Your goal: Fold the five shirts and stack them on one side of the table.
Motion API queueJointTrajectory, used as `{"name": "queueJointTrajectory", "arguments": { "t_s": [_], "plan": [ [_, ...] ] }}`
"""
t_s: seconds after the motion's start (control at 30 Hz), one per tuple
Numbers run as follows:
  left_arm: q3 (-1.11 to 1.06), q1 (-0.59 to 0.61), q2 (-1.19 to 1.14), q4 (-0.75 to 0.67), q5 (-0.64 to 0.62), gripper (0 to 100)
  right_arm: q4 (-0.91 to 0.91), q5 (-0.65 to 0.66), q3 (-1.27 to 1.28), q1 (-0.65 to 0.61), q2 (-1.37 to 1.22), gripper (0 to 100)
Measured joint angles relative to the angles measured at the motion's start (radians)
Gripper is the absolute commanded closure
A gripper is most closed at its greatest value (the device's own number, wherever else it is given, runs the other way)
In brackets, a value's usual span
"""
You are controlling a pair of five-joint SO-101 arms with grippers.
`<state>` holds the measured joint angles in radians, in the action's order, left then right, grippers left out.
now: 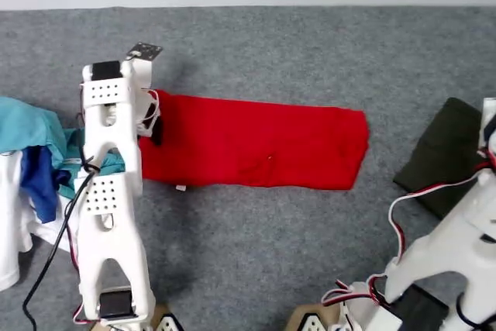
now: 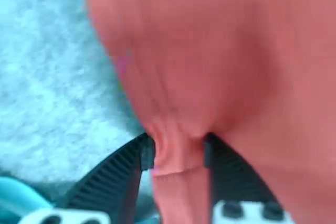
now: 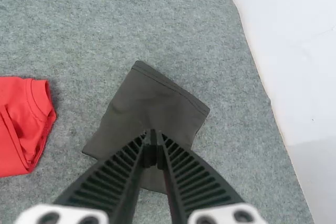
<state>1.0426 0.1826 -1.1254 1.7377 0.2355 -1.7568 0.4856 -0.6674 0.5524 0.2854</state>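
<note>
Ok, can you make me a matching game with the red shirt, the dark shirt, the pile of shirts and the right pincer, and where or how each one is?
Things:
1 red shirt
2 dark shirt
3 pile of shirts
4 right pincer

Where or how:
A heaped on the left side
B shut, tips over something dark
C folded small on the right side
D laid out long in the middle, one end pinched by the left pincer

Pairs: 1-D, 2-C, 3-A, 4-B
</note>
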Motion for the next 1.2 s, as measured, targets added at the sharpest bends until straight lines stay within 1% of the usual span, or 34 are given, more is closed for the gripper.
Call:
{"name": "queueJointTrajectory", "arguments": {
  "t_s": [0.07, 0.27, 0.37, 0.53, 0.6, 0.73, 0.87, 0.97, 1.07, 1.2],
  "plan": [
    [0.0, -0.005, 0.0, 0.0, 0.0, 100, 0.0, 0.0, 0.0, 0.0, 0.0, 99.0],
    [0.002, -0.009, -0.003, 0.0, -0.003, 100, 0.0, 0.0, 0.009, 0.0, 0.035, 99.0],
    [-0.018, -0.005, 0.037, -0.002, -0.002, 100, 0.0, 0.008, 0.009, 0.008, 0.046, 99.0],
    [-0.13, 0.008, 0.204, -0.002, 0.0, 100, 0.0, 0.058, 0.009, 0.057, 0.048, 99.0],
    [-0.192, -0.015, 0.295, -0.003, -0.003, 100, 0.0, 0.064, 0.009, 0.077, 0.048, 99.0],
    [-0.304, -0.107, 0.47, -0.005, 0.0, 100, 0.0, 0.089, 0.035, 0.107, 0.048, 99.0],
    [-0.345, -0.239, 0.588, -0.003, -0.003, 100, 0.0, 0.107, 0.127, 0.11, 0.051, 99.0],
    [-0.351, -0.348, 0.632, -0.003, -0.009, 100, 0.0, 0.107, 0.155, 0.11, 0.051, 99.0],
    [-0.351, -0.456, 0.644, -0.003, -0.043, 100, 0.0, 0.107, 0.155, 0.11, 0.051, 99.0],
    [-0.351, -0.563, 0.644, -0.029, -0.091, 100, 0.0, 0.107, 0.155, 0.11, 0.051, 99.0]
  ]
}}
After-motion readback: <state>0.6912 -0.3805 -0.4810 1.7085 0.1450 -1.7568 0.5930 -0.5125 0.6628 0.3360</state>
